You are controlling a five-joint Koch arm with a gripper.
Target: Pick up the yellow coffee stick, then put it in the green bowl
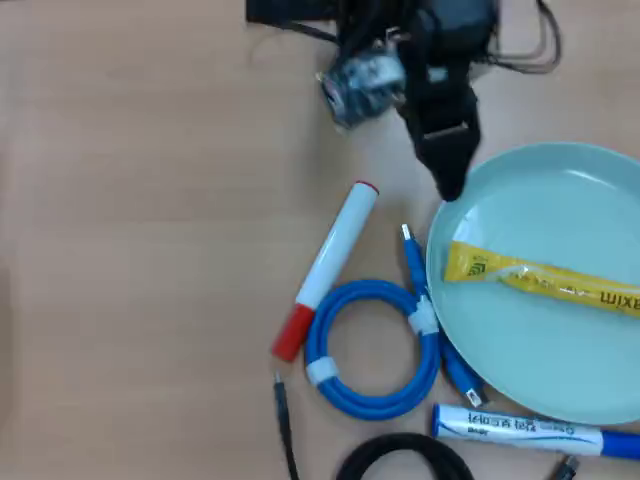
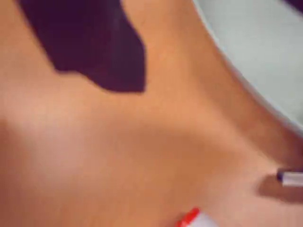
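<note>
The yellow coffee stick [image 1: 545, 278] lies flat inside the green bowl [image 1: 520, 350], which sits at the right edge of the tabletop in the overhead view. We find the gripper [image 1: 450, 185] just beside the bowl's upper-left rim, toward the far edge; its jaws are wide apart. We note a red-capped white marker [image 1: 325, 268] and a blue coiled cable [image 1: 372, 348] left of the bowl.
</note>
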